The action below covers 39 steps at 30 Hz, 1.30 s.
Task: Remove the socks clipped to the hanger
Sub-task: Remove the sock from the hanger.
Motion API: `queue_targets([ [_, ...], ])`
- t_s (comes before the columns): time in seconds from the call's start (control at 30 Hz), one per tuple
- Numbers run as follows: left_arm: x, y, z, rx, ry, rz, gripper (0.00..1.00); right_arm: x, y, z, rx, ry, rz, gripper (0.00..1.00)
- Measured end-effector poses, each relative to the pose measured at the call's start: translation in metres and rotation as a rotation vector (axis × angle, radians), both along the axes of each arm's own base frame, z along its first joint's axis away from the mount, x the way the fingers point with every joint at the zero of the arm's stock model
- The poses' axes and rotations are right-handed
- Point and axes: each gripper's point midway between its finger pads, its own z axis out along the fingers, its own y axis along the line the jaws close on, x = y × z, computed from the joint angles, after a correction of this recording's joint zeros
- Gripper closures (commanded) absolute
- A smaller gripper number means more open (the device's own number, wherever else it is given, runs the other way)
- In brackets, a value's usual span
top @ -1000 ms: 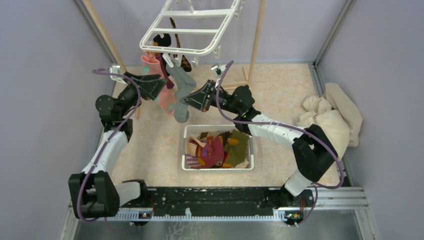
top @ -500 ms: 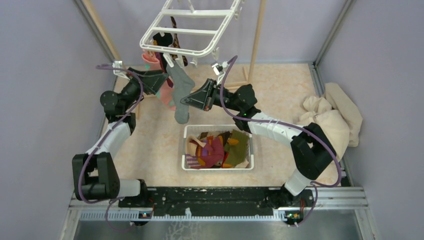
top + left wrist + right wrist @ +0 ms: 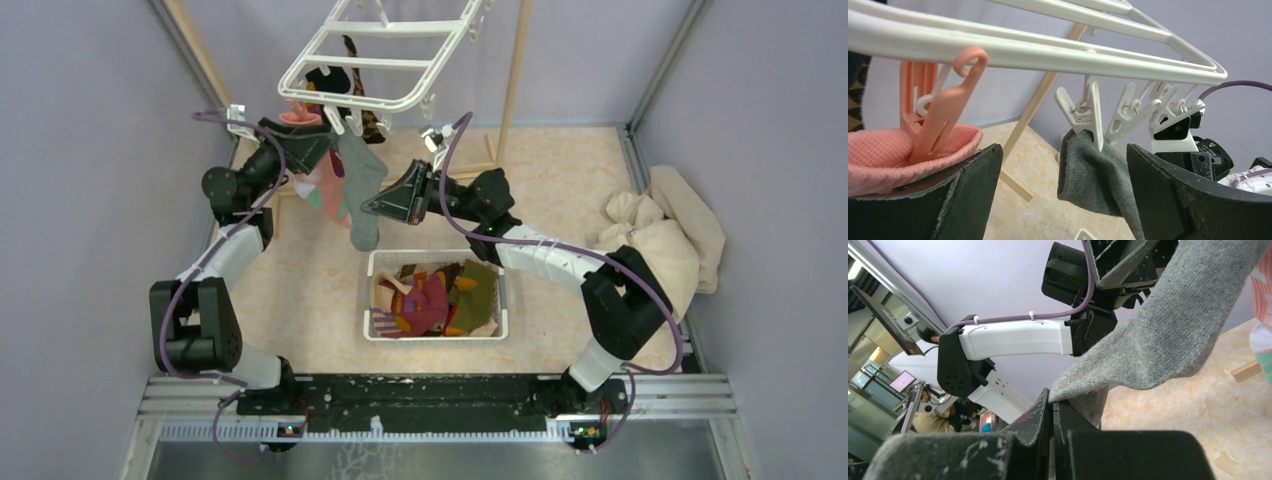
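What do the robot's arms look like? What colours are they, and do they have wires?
The left arm and the right arm both have chunky black joints joined by smooth white tubes. A purple cable loops along each one, tied on with little white straps. The left pincer and the right pincer have flat black fingers, scuffed and scratched at the edges.

Plain lavender walls (image 3: 90, 200) enclose a beige marbled floor (image 3: 570, 180) (evenly lit), with slanting wooden poles (image 3: 513, 80) at the back.
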Motion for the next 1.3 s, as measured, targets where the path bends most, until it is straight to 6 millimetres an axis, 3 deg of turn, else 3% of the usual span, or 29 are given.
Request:
queue_targets([
  [0.2, 0.001, -0.001, 0.01, -0.01, -0.039, -0.015, 0.01, -0.002, 0.0, 0.0, 0.001, 0.003, 0.013, 1.0],
  [0.73, 0.019, -0.014, 0.008, -0.067, -0.048, -0.09, 0.03, -0.006, 0.0, -0.003, -0.003, 0.004, 0.041, 1.0],
  [1.3, -0.005, -0.028, 0.026, -0.05, -0.117, -0.117, 0.03, -0.005, 0.003, -0.017, -0.055, 0.018, 0.051, 1.0],
])
